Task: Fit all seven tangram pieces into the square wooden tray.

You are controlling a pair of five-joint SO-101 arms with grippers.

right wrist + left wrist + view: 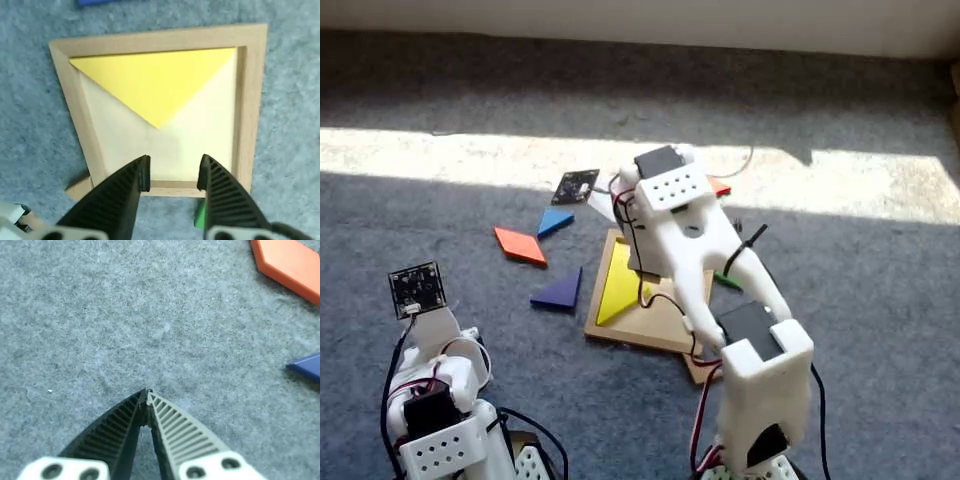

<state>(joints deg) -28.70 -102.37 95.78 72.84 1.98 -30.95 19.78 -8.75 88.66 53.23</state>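
A grey carpet [840, 300] is seen under everything, crossed by a sunlit band. The right arm [700, 250] is stretched over the wooden tray [630, 340], while the left arm [440, 400] is kept well off to the side, over bare carpet.

The tray is laid flat on the carpet. A yellow triangle [615, 285] is seated inside it, with its long edge against one rim; the rest of the tray floor is bare wood. The right gripper [174, 172] is held above that bare wood near the opposite rim, its jaws moderately apart with nothing between them.

The left gripper [147, 396] is closed tip to tip on nothing.

On the carpet beside the tray, an orange piece [520, 245], a dark blue triangle [560, 292] and a light blue triangle [553, 220] are spread out apart from one another. A green piece [200, 216] is found just outside the tray, and a red piece [720, 187] is partly hidden behind the right arm.
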